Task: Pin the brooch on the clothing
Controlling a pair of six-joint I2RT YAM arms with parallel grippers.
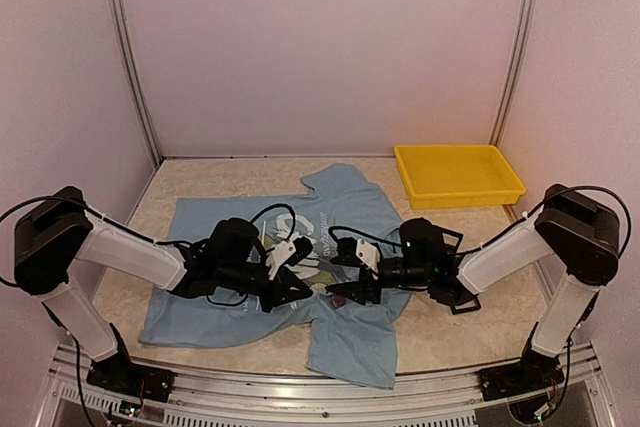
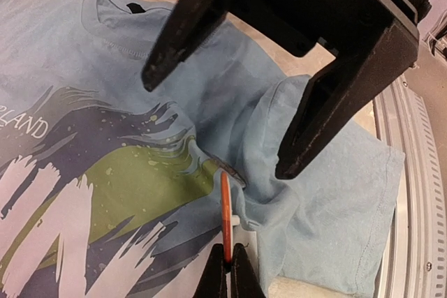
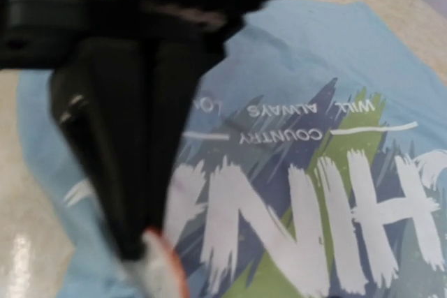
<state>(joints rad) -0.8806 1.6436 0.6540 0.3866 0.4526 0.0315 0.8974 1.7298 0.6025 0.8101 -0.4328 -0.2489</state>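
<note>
L claw (image 2: 228,269): clenched on orange brooch (image 2: 225,207), held edge-on, upper end at raised fold (image 2: 276,197) of T-shirt (image 2: 84,40), beside chest print (image 2: 133,193).
R claw (image 2: 220,120): jaws apart, empty, hovering just above brooch.
We cannot tell whether brooch is fastened through cloth.
Risks, our judgement:
- L lets go w/ fastening not holding: brooch drops off.
- R knocks brooch when moving.
- Fold relaxes, point slips out.
- Cloth drags w/ claw.

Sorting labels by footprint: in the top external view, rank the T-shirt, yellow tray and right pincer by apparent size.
1. T-shirt, clearly largest.
2. yellow tray.
3. right pincer, smallest, even though it stands above the cloth, nearer the camera.
</note>
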